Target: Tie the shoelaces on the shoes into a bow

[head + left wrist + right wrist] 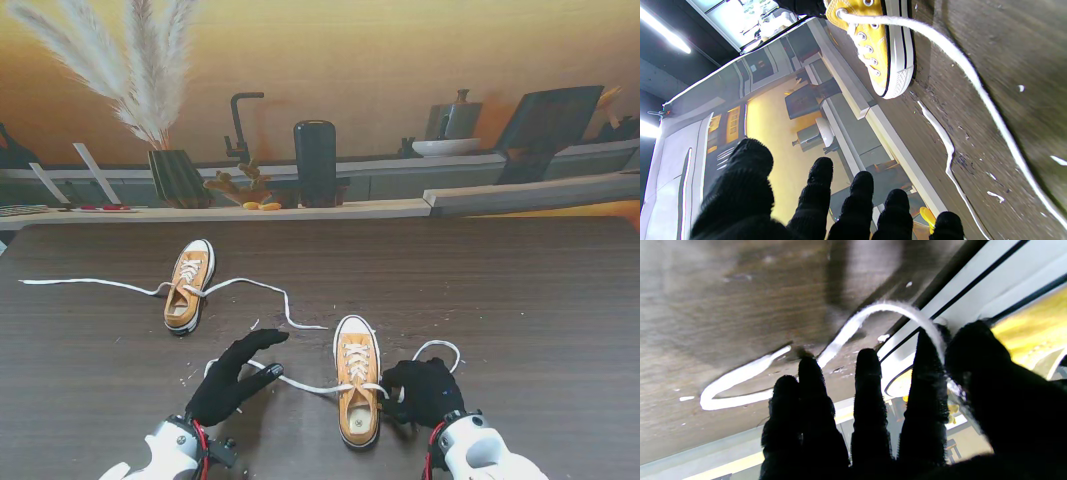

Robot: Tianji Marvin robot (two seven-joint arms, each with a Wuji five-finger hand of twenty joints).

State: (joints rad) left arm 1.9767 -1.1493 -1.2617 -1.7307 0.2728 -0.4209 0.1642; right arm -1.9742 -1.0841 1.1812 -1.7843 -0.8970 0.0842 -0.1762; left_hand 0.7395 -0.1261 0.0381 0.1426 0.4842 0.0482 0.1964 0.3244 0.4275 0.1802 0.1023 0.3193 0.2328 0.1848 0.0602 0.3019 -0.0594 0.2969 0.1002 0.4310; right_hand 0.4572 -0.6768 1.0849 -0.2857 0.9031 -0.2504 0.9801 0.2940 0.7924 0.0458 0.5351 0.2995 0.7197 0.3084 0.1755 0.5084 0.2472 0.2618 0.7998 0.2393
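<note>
Centrally, near shoe, right robot hand closing on lace, left robot hand spread, empty.

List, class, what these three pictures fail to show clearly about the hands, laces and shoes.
- Right hand: the stand view hides its fingers around the right lace; the wrist view is blurred, though the lace seems not yet pinched.
- Near shoe: its heel is cut off by the left wrist view's edge.
- Far shoe: too small to read its lacing.
- Left hand: its palm faces away.

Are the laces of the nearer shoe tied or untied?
Untied: the nearer shoe has loose laces trailing across the table, no bow.
</note>
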